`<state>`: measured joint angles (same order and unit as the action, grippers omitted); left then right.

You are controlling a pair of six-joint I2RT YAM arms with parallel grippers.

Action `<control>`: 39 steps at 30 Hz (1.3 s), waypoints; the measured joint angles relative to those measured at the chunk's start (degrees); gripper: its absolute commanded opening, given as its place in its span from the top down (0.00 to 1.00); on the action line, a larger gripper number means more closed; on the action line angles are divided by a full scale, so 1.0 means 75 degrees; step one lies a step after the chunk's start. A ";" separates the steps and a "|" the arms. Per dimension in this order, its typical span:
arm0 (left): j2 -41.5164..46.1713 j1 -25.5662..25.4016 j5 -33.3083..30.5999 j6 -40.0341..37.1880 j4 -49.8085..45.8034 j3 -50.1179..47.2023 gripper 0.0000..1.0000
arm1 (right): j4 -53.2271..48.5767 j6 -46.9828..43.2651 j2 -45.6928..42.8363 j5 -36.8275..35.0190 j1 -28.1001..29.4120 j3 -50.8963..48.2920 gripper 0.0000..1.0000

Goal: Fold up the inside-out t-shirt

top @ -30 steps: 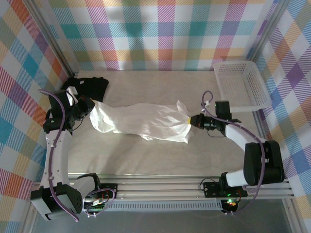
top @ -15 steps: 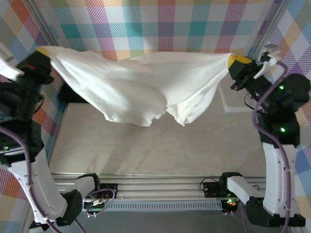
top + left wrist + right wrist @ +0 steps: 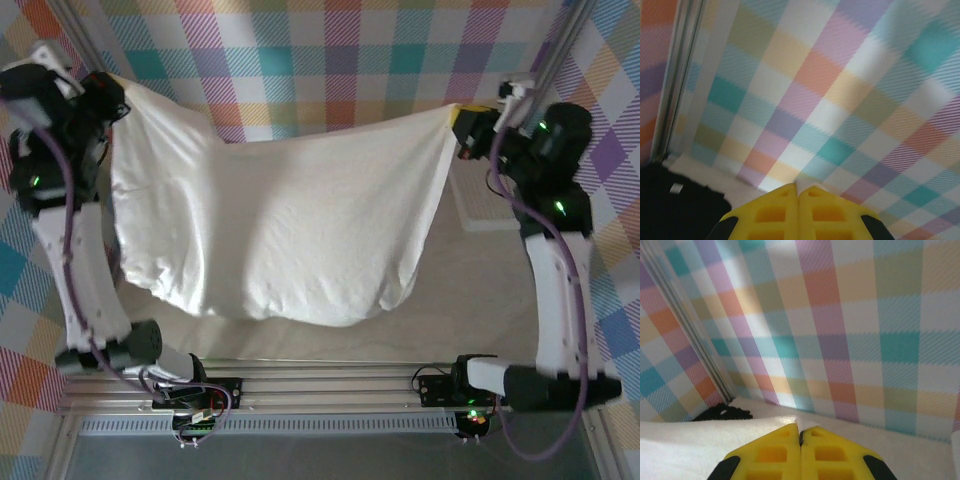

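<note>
Hanging above the table (image 3: 470, 280), the inside-out t-shirt (image 3: 290, 230) spreads flat between the left gripper (image 3: 108, 85) and right gripper (image 3: 462, 122). Each is pinched closed on an upper corner, likely so gravity smooths it for laying down there.

A plain cream-white cotton t-shirt (image 3: 290, 230) shows against pastel plaid walls (image 3: 330, 60) of teal, orange, purple and yellow. The left hand (image 3: 797, 192) and right hand (image 3: 800, 432) are yellow-tipped. A crumpled black cloth (image 3: 675, 210) lies on the pale beige table (image 3: 470, 290).
</note>
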<state>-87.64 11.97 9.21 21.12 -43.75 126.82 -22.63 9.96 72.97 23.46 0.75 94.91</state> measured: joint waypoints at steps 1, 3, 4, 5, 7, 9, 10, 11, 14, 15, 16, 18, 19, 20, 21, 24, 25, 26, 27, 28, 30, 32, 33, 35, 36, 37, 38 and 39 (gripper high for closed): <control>-0.0408 -0.0061 -0.0047 -0.0029 -0.0064 0.0152 1.00 | 0.0055 0.0041 0.0367 0.0044 0.0003 0.0047 1.00; -0.1314 -0.0201 -0.0079 -0.0087 -0.0323 0.0755 1.00 | 0.0085 0.0157 0.1201 0.0149 0.0000 0.0306 1.00; -0.1638 -0.0256 -0.0076 -0.0117 -0.0420 0.1037 1.00 | 0.0082 0.0192 0.1478 0.0175 0.0003 0.0434 1.00; -0.1932 -0.0300 -0.0073 -0.0131 -0.0510 0.1361 1.00 | 0.0044 0.0213 0.1749 0.0201 0.0003 0.0612 1.00; -0.2116 -0.0353 -0.0070 -0.0143 -0.0632 0.1687 1.00 | 0.0012 0.0210 0.1958 0.0216 0.0000 0.0863 1.00; -0.1993 -0.0393 -0.0070 -0.0149 -0.0714 0.1891 1.00 | -0.0061 0.0184 0.1851 0.0219 0.0003 0.1032 1.00; -0.1862 -0.0393 -0.0073 -0.0152 -0.0714 0.1941 1.00 | -0.0070 0.0154 0.1734 0.0216 0.0000 0.1093 1.00; -0.1620 -0.0388 -0.0087 -0.0166 -0.0705 0.1950 1.00 | -0.0090 0.0137 0.1562 0.0210 0.0000 0.1131 1.00; -0.0685 -0.0379 -0.0131 -0.0172 -0.0667 0.1798 1.00 | -0.0134 0.0006 0.0769 0.0140 0.0000 0.1090 1.00; -0.0245 -0.0379 -0.0160 -0.0178 -0.0603 0.1641 1.00 | -0.0143 -0.0029 0.0411 0.0119 0.0000 0.1032 1.00; 0.0213 -0.0379 -0.0187 -0.0195 -0.0539 0.1486 1.00 | -0.0134 -0.0055 0.0032 0.0085 0.0000 0.0953 1.00; 0.1072 -0.0379 -0.0254 -0.0207 -0.0446 0.1233 1.00 | -0.0140 -0.0111 -0.0682 0.0023 0.0000 0.0816 1.00; 0.1475 -0.0379 -0.0280 -0.0227 -0.0393 0.1145 1.00 | -0.0160 -0.0143 -0.1014 -0.0009 0.0000 0.0752 1.00; 0.1821 -0.0379 -0.0321 -0.0262 -0.0358 0.1113 1.00 | -0.0192 -0.0178 -0.1323 -0.0047 0.0000 0.0708 1.00; 0.2090 -0.0379 -0.0350 -0.0315 -0.0329 0.1113 1.00 | -0.0248 -0.0204 -0.1623 -0.0079 0.0000 0.0685 1.00; 0.2847 -0.0379 -0.0484 -0.0455 -0.0286 0.1314 1.00 | -0.0393 -0.0259 -0.2285 -0.0157 0.0000 0.0708 1.00; 0.2981 -0.0379 -0.0527 -0.0510 -0.0271 0.1422 1.00 | -0.0449 -0.0262 -0.2428 -0.0181 0.0000 0.0752 1.00; 0.3086 -0.0379 -0.0577 -0.0562 -0.0230 0.1542 1.00 | -0.0522 -0.0268 -0.2556 -0.0189 0.0000 0.0831 1.00; 0.3142 -0.0379 -0.0624 -0.0615 -0.0187 0.1690 1.00 | -0.0597 -0.0283 -0.2629 -0.0195 0.0000 0.0938 1.00; 0.3150 -0.0379 -0.0673 -0.0653 -0.0157 0.1801 1.00 | -0.0653 -0.0286 -0.2652 -0.0198 0.0000 0.1040 1.00; 0.3124 -0.0379 -0.0772 -0.0755 -0.0125 0.1996 1.00 | -0.0766 -0.0312 -0.2637 -0.0210 0.0000 0.1276 1.00; 0.2967 -0.0379 -0.0790 -0.0799 -0.0125 0.2154 1.00 | -0.0845 -0.0335 -0.2541 -0.0210 0.0000 0.1466 1.00; 0.2836 -0.0379 -0.0787 -0.0804 -0.0117 0.2229 1.00 | -0.0886 -0.0353 -0.2448 -0.0210 0.0000 0.1580 1.00; 0.2489 -0.0379 -0.0781 -0.0801 -0.0096 0.2352 1.00 | -0.0909 -0.0396 -0.2235 -0.0207 0.0000 0.1746 1.00; 0.2235 -0.0379 -0.0764 -0.0801 -0.0052 0.2404 1.00 | -0.0906 -0.0411 -0.2081 -0.0207 0.0000 0.1821 1.00; 0.1953 -0.0379 -0.0758 -0.0799 0.0041 0.2430 1.00 | -0.0898 -0.0431 -0.1900 -0.0207 0.0000 0.1877 1.00; 0.1696 -0.0379 -0.0729 -0.0799 0.0102 0.2433 1.00 | -0.0874 -0.0449 -0.1746 -0.0207 0.0003 0.1894 1.00; 0.1352 -0.0379 -0.0699 -0.0796 0.0166 0.2436 1.00 | -0.0851 -0.0463 -0.1536 -0.0210 0.0000 0.1909 1.00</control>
<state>-77.49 9.13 3.97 15.16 -42.50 145.10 -29.02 6.48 61.45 21.89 0.75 109.23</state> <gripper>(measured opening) 0.048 0.040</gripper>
